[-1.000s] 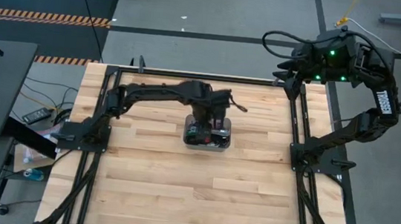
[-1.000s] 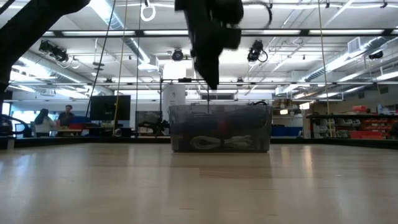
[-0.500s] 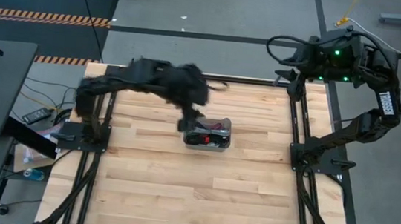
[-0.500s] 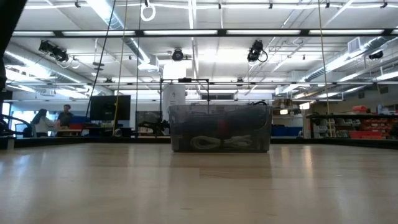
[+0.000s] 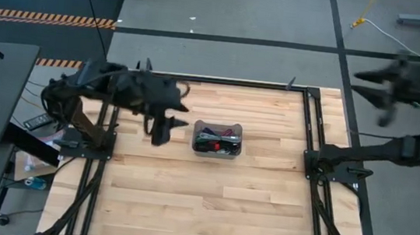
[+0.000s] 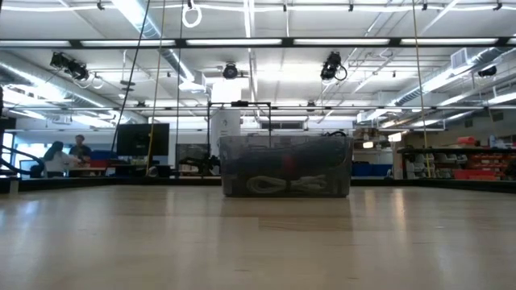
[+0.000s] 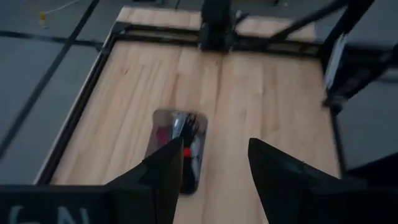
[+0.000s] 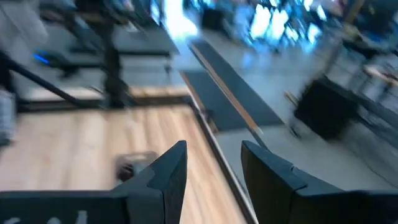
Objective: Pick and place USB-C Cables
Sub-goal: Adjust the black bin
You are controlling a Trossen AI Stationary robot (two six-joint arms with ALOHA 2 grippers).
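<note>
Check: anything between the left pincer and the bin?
Nothing. In the high view only bare table separates the open left pincer from the bin of cables.

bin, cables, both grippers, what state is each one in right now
bin: upright on the table, open-topped, holding cables
cables: bundled, lying inside the bin
left gripper: fingers open, empty, beside the bin
right gripper: fingers open, empty, beyond the table's edge
</note>
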